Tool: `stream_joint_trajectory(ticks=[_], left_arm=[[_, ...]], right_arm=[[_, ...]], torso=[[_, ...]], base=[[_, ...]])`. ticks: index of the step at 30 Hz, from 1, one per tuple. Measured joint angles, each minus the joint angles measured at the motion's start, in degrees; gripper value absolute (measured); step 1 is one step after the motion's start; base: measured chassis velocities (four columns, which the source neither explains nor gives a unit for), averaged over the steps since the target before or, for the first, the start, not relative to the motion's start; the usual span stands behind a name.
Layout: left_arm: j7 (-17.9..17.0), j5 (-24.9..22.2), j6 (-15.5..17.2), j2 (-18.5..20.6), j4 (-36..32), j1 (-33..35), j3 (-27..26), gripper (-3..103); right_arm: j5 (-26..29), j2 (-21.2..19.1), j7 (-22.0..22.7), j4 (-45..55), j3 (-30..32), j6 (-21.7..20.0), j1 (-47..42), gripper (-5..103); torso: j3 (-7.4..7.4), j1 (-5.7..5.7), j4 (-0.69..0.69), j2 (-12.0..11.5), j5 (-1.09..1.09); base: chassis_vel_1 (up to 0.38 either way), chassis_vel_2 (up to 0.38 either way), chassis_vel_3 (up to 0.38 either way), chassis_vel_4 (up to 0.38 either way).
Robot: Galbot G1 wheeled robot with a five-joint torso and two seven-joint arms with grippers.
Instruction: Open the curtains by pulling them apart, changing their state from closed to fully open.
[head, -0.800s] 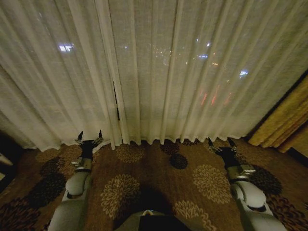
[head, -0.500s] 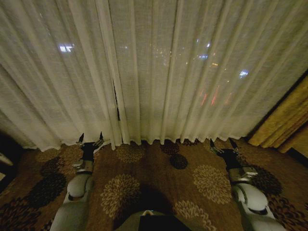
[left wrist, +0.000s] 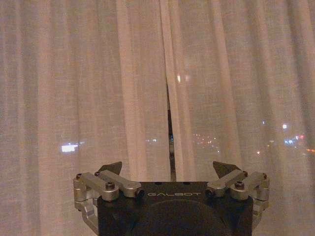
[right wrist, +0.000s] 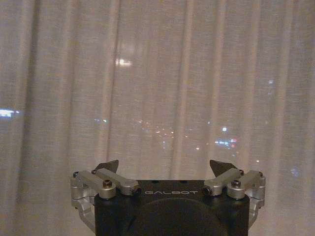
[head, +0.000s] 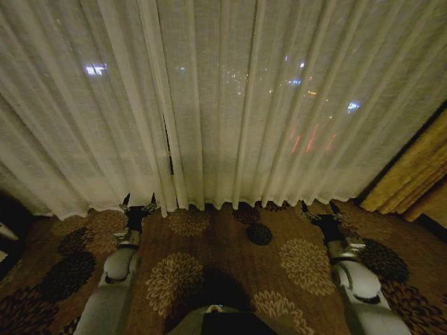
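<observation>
While the curtains [head: 230, 105] hang closed, a thin dark slit shows left of centre. Left gripper [head: 140, 203] and right gripper [head: 316, 206] hover near the hem, jaws spread wide, gripping nothing.

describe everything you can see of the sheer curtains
The curtains are two sheer cream-white panels of thin woven cloth with vertical pleats, hanging to the patterned carpet. City lights glow through them. They are closed, save a narrow dark slit where they meet. Nothing touches them: the open left hand and open right hand sit just short of the hem.
</observation>
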Motion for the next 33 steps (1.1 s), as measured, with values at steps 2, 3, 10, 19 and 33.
stream_joint_trajectory(ticks=[2, 3, 10, 19, 33], left_arm=[[0.0, -0.1, 0.1, 0.0, -0.3, 0.3, -0.5, 100], [0.0, -0.1, 0.1, 0.0, -0.3, 0.3, -0.5, 100], [0.0, -2.0, 2.8, 0.4, -1.8, 1.2, -1.1, 100], [0.0, -3.7, 3.0, -0.6, -2.3, 0.9, -0.5, 100], [-0.1, -3.2, 1.2, -0.7, -3.2, 2.4, -1.6, 100]], right_arm=[[0.0, 0.1, 0.0, 0.5, -0.9, -0.2, 0.6, 100], [0.0, 0.1, 0.0, 0.5, -0.9, -0.2, 0.6, 100], [0.0, 0.0, -1.3, 1.3, 0.5, -2.3, -0.3, 100], [0.2, 0.6, -1.4, 2.4, 2.0, -2.4, -1.7, 100], [-0.1, 1.1, -1.2, 5.3, 2.5, -4.8, -1.9, 100]], torso=[[0.0, 0.0, 0.01, 0.0, 0.0], [0.0, 0.0, 0.01, 0.0, 0.0], [0.0, 0.0, 0.0, 0.0, -0.01], [0.0, 0.0, -0.01, 0.0, 0.0], [0.0, 0.0, 0.0, 0.0, -0.01]], base=[[0.0, 0.0, 0.0, 0.0], [0.0, 0.0, 0.0, 0.0], [0.0, 0.0, 0.0, 0.0], [0.0, 0.0, 0.0, 0.0], [0.0, 0.0, 0.0, 0.0]])
